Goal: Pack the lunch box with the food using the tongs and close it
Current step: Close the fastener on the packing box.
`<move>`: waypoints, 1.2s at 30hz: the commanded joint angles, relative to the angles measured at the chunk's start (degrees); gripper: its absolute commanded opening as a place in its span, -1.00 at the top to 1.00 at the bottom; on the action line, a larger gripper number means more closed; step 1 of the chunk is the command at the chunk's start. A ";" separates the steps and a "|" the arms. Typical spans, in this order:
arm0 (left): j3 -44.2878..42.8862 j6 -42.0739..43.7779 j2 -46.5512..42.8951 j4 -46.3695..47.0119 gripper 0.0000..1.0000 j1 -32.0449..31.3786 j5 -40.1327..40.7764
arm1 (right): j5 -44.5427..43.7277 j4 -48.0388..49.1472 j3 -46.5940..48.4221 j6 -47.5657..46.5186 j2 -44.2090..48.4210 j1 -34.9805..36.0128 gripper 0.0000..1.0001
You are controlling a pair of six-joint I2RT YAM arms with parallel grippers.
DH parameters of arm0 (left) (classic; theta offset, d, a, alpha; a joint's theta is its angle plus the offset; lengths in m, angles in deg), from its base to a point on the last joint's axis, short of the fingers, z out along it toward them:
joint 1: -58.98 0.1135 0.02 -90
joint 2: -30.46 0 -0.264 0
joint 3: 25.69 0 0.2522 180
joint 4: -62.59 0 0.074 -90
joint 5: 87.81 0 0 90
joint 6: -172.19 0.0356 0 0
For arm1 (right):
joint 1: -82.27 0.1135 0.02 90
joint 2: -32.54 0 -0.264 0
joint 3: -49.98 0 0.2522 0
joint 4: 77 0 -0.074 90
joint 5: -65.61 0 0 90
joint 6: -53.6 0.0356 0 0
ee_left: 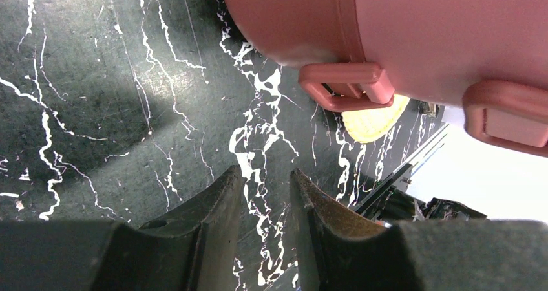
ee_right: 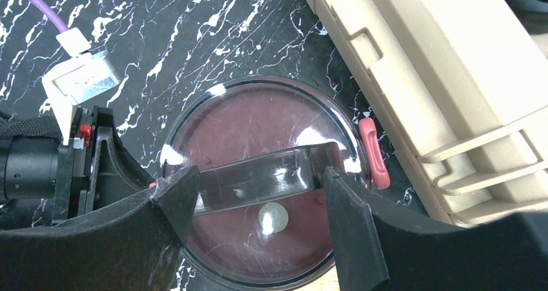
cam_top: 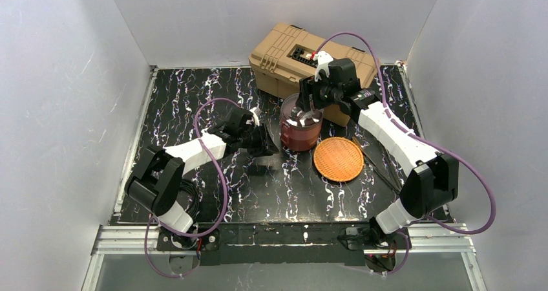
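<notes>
The maroon lunch box (cam_top: 300,132) stands stacked mid-table with its flat lid (ee_right: 258,252) on, pale centre dot (ee_right: 271,218) showing. A shiny clear plastic band (ee_right: 258,182) arches over the lid. My right gripper (ee_right: 258,173) hovers above it, open, one finger at each end of the band. My left gripper (ee_left: 266,174) hovers low over the table by the box's left wall (ee_left: 420,32), jaws a narrow gap apart and empty. The tongs (cam_top: 382,169) lie on the table right of the orange plate. No food is in view.
The tan toolbox (cam_top: 310,61) stands just behind the lunch box, close to the right gripper. A flat orange woven plate (cam_top: 338,159) lies to the box's front right. Maroon side lugs (ee_left: 349,87) stick out from the box wall. White walls enclose the table.
</notes>
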 commanded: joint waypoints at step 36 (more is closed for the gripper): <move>-13.65 -13.31 13.62 2.84 0.57 -2.05 4.29 | 0.09 3.46 -15.45 2.32 1.59 0.21 -0.25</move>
